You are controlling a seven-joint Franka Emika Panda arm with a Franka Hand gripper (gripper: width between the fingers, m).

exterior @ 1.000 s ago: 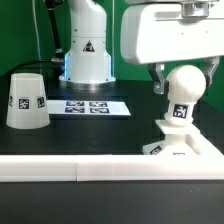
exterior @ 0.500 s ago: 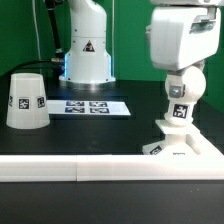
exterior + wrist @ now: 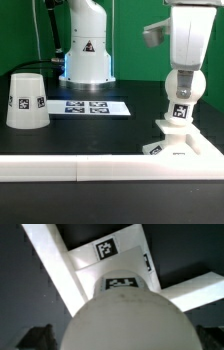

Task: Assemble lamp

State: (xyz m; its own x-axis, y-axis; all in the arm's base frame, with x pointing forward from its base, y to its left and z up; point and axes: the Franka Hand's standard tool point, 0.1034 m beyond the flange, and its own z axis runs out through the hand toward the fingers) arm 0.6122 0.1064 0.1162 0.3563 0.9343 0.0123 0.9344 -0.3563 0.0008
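The white round-headed bulb [image 3: 183, 90] stands upright with its neck in the low angular base [image 3: 172, 142] at the exterior view's right. My gripper [image 3: 184, 80] comes straight down over the bulb's head. In the wrist view the bulb [image 3: 125, 314] fills the middle, and my dark fingers [image 3: 38, 336] stand on either side with a narrow gap to it, so the jaws are open around the head. The base [image 3: 92, 259] lies below with its tags showing. The cup-shaped shade [image 3: 25, 100] stands mouth down at the exterior view's left, far from the gripper.
The marker board [image 3: 90, 106] lies flat between the shade and the base. A long white rail bar [image 3: 100, 168] runs along the front edge. The arm's white pedestal [image 3: 85, 50] stands at the back.
The gripper has turned about its vertical axis over the bulb, and its body now looks narrower. The bulb and its neck tag have stayed put. The shade has not moved.
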